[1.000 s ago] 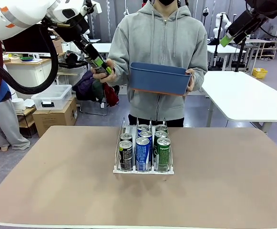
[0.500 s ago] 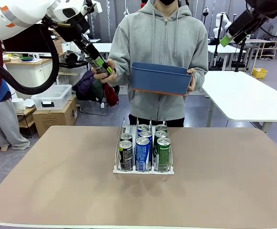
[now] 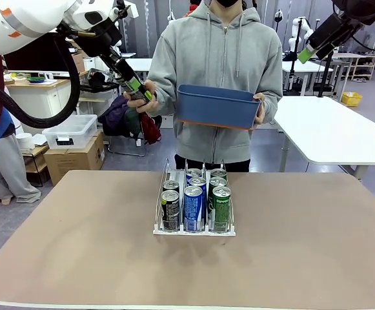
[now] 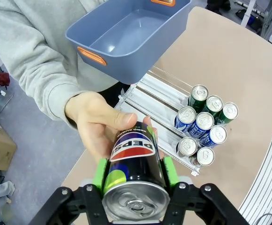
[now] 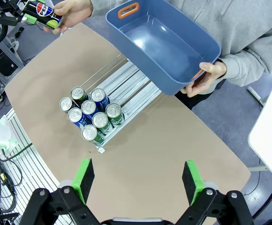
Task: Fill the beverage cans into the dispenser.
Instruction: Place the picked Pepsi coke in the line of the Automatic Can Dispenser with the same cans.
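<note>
Left wrist view: the left gripper [image 4: 135, 180] has its green pads clamped on a black Pepsi can [image 4: 133, 171], silver top facing the lens, at lower centre of the frame.
Person's hand [image 4: 100, 124]: wrapped round the can's far end, so this looks like a hand-over, with the can not yet released.
Blue bin [image 3: 216, 106]: held by the person's other hand at upper centre of the front view, tilted; its inside is bare, which suggests this is the last can.
Dispenser [image 3: 194, 227]: clear three-lane rack at table centre, holding eight cans [image 3: 194, 205] upright: black, blue and green rows.
Right gripper [image 5: 138, 180]: jaws wide apart, holding nothing, high above the table.
</note>
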{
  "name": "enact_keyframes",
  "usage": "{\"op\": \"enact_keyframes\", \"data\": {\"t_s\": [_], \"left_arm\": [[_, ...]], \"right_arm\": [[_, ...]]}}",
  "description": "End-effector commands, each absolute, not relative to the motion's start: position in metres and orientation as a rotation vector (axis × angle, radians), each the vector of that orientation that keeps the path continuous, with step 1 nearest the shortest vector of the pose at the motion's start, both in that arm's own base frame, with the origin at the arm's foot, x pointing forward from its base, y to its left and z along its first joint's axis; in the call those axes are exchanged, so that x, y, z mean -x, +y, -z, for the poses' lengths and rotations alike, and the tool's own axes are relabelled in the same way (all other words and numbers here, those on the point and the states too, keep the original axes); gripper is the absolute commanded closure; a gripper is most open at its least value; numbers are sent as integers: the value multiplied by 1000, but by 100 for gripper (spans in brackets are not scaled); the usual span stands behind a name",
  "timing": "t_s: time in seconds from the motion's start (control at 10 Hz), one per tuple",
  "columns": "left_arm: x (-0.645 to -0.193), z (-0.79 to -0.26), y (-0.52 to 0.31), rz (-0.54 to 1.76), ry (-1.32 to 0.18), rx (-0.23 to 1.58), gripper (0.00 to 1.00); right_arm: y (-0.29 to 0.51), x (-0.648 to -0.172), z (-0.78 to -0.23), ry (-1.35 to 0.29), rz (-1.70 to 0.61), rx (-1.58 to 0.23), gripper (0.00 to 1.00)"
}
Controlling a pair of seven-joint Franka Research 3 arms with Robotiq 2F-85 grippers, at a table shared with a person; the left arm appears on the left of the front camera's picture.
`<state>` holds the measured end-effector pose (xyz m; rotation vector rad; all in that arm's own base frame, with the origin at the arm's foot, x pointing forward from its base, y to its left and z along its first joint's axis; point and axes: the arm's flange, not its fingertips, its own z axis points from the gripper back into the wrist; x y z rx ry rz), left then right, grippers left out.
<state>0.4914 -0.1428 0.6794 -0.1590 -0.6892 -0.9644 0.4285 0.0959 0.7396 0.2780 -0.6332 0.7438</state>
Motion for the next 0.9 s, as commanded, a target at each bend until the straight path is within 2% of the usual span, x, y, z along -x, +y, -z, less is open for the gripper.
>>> {"op": "enact_keyframes", "data": {"t_s": [0.0, 0.8], "left_arm": [[-491, -681, -142, 967, -696, 144, 63], [-491, -681, -142, 967, -696, 144, 63]], "right_arm": [[95, -428, -739, -635, -757, -298, 0], [95, -428, -739, -635, -757, -298, 0]]}}
